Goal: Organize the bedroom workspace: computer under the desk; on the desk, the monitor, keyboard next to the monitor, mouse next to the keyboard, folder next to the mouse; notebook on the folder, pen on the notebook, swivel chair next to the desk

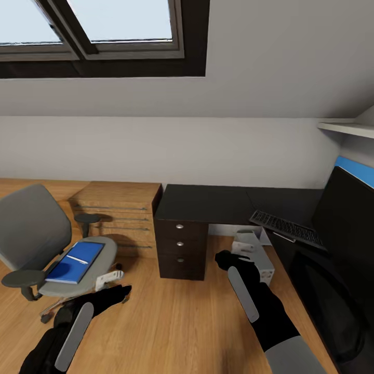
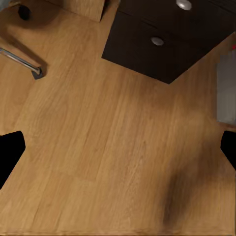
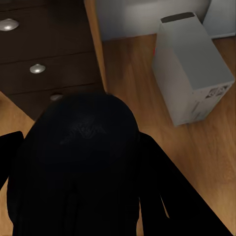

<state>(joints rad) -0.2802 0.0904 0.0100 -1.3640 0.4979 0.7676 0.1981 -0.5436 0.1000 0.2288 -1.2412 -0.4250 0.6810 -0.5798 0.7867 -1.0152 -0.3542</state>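
Observation:
The grey swivel chair stands at the left with the blue folder on its seat and the whitish pen lying across the folder. The notebook is out of view. The keyboard lies on the right wing of the black desk, in front of the monitor. The grey computer stands on the floor under the desk. My right gripper is shut on the black mouse, low in front of the drawers. My left gripper hangs open over bare floor beside the chair.
A light wooden dresser stands between the chair and the desk's drawer unit. A chrome chair leg reaches toward my left arm. A white shelf juts out above the monitor. Wooden floor stretches open in front of me.

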